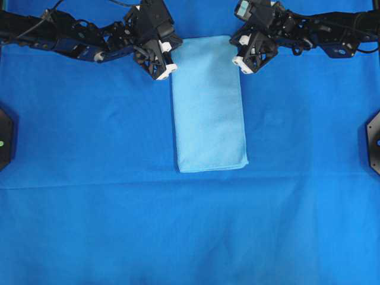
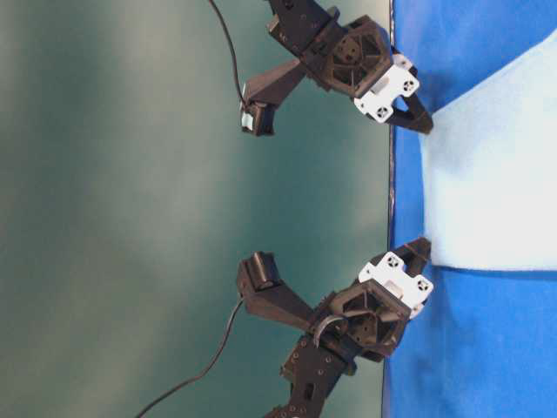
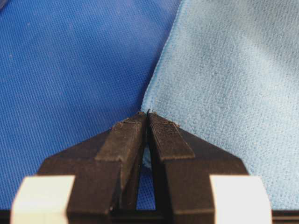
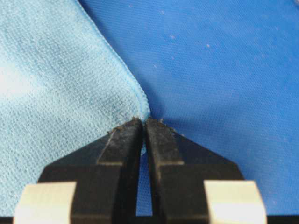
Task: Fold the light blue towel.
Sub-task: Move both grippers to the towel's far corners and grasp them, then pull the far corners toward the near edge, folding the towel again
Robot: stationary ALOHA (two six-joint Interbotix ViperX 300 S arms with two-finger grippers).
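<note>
Left end effector [image 3: 147, 122] clamped on a far corner of the light blue towel [image 1: 209, 104], tips together with the hem pinched between them. Right end effector [image 4: 143, 127] same on the other far corner, jaws closed on the fabric. Towel sits folded into a narrow rectangle, stretching away from both end effectors toward the near side, lying flat. Under it, a big royal-blue cloth [image 1: 89, 225] covers the desk out to every side.
</note>
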